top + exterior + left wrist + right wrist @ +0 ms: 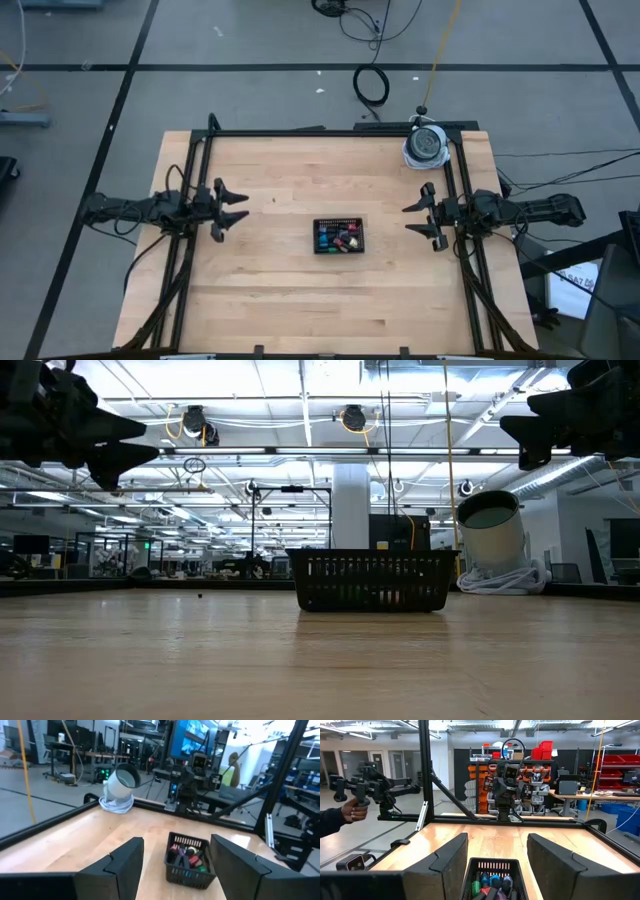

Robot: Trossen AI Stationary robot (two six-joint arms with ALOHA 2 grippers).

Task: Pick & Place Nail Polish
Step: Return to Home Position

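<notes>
Surface: pale wooden counter (300, 290).
Room: open workshop; a person's hand (354, 810) is seen beyond the frame.
Nail polish: small coloured nail polish bottles (345, 240), gathered inside the black rectangular mesh tray (338, 221), mid-counter.
Far corner: white cylindrical canister (427, 146).
Grippers: left gripper (247, 206) and right gripper (406, 218), spread wide, empty, at opposite edges.

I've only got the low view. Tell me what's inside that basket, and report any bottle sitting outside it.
Observer: From above, the nail polish bottles lie jumbled inside the black mesh tray. No bottle shows outside it.
Operator: Give me the left hand's position.
Observer: The left hand is open near the left edge of the table, apart from the tray.
Operator: Now the right one.
Observer: The right hand is open by the right edge, pointing toward the tray and also apart from it.
</notes>
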